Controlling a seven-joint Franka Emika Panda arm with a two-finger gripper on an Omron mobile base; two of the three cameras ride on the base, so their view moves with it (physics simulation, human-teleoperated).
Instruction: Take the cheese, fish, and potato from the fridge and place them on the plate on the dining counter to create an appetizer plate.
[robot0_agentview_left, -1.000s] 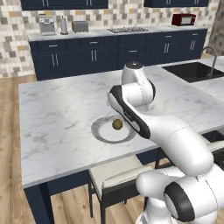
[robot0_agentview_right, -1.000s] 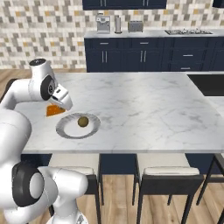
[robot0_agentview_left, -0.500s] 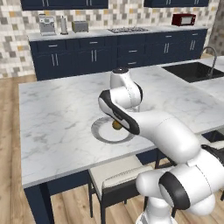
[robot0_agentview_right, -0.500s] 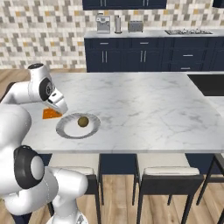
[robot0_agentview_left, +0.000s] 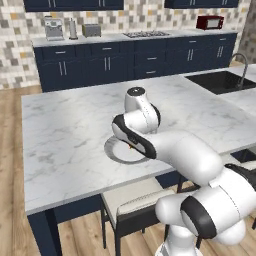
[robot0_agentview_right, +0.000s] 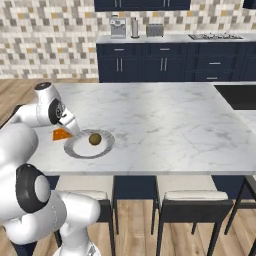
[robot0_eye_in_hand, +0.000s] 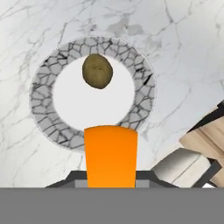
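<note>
Looking along the hand, you are seeing the gripper clamping the cheese over the plate's rim, potato sitting inside. From the right, the cheese is hanging just beside the plate on the dining counter.

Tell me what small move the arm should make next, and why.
Probably ease the hand forward over the plate's white centre, then lower. It is shut on the orange cheese wedge, which hangs at the grey crackled rim of the round plate; the olive-brown potato sits on the far side.
</note>
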